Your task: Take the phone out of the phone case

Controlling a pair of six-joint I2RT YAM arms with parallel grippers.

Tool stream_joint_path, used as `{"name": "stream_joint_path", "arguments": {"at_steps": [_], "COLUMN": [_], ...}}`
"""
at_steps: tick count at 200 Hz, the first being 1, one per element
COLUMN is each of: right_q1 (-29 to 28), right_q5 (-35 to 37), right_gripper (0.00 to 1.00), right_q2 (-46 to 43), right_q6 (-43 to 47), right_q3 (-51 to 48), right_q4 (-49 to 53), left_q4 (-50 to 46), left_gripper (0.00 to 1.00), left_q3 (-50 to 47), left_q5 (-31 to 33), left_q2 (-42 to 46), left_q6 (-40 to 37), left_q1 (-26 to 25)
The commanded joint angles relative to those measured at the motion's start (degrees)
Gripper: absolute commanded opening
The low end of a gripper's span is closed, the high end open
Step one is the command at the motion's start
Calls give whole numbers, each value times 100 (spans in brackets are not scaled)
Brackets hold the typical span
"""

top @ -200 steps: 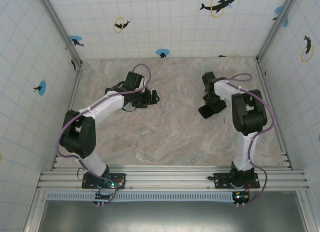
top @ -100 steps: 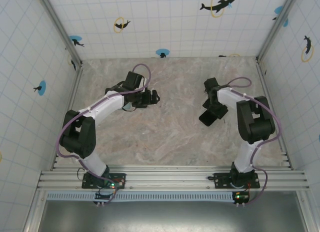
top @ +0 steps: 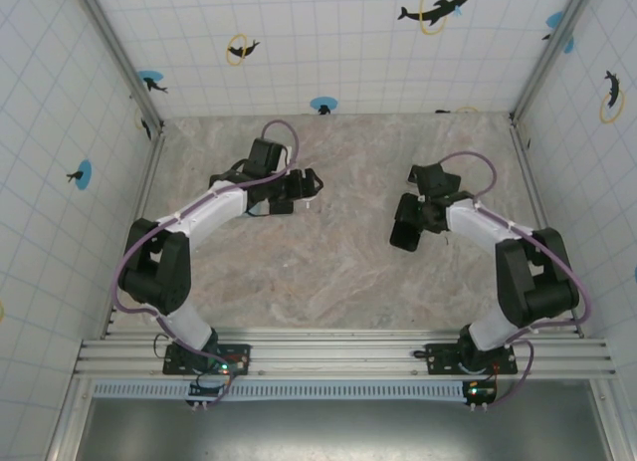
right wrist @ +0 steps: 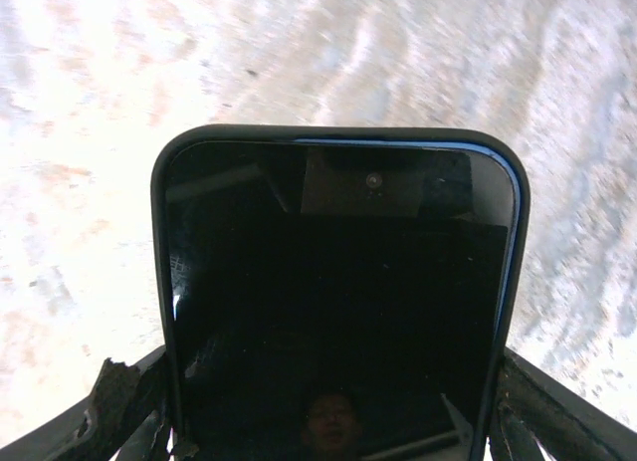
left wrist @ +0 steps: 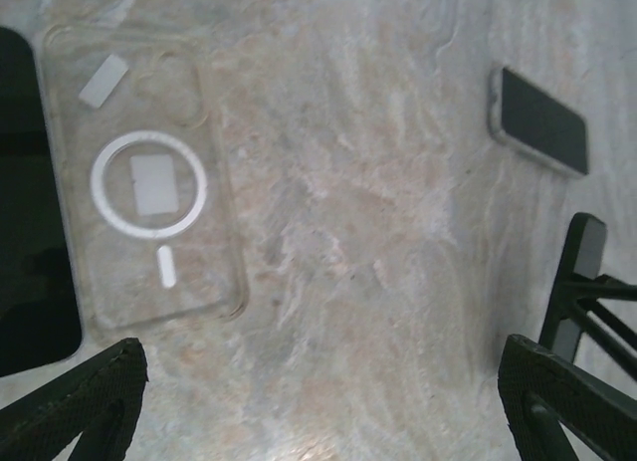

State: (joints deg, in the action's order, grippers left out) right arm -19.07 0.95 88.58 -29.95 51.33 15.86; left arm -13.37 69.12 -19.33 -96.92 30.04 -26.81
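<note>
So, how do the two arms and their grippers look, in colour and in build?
Both the left arm and the right arm have white links between bulky black joints. A purple cable runs along each in loose loops. The left gripper and right gripper are black, with rough-textured fingers.

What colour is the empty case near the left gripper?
The case is clear, with a white ring and bar on it; the left wrist view shows it best.
</note>
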Motion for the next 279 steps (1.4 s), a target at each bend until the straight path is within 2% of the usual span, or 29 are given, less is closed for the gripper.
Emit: {"name": "stream_joint_path", "arguments": {"at_steps": [1, 32, 94, 156, 171, 188, 203, 238, 279], "right_q1": [-68, -176, -246, -308, -316, -323, -347, -446, -475], "right_q5": [-558, -1062, -1827, -2240, -2463, -2510, -2507, -2481, -2521], "right_gripper": [52, 50, 45, 44, 43, 43, 43, 43, 43], "right_q2": [-445, -760, -868, -982, -983, -967, -949, -930, -930], "right_q6": [684, 1101, 1409, 1484, 1468, 1465, 1507, 1642, 1624], "right_q3": [-227, -523, -543, -502, -480, -470, -425, -334, -334], "right_q4": [-957, -1767, -2246, -2395, -2386, -2395, -2352, -2315, -2350], "left_q4": [654, 1050, 1240, 1128, 1117, 1095, 1082, 1110, 1058], "left_gripper": [90, 86, 78, 60, 53, 40, 34, 31, 21], "left_q3": [9, 204, 700, 1159, 1211, 1223, 1226, 1249, 1262], "left_q5": [-301, -473, -676, -847, -905, -1024, -1083, -1168, -1180], "left_q2": [-42, -233, -666, -1059, -1109, -1156, -1170, -1213, -1209], "left_q6": [355, 657, 789, 768, 758, 780, 782, 819, 801], "left_q1": [-183, -475, -1017, -1233, -1267, -1275, -1289, -1320, -1333]}}
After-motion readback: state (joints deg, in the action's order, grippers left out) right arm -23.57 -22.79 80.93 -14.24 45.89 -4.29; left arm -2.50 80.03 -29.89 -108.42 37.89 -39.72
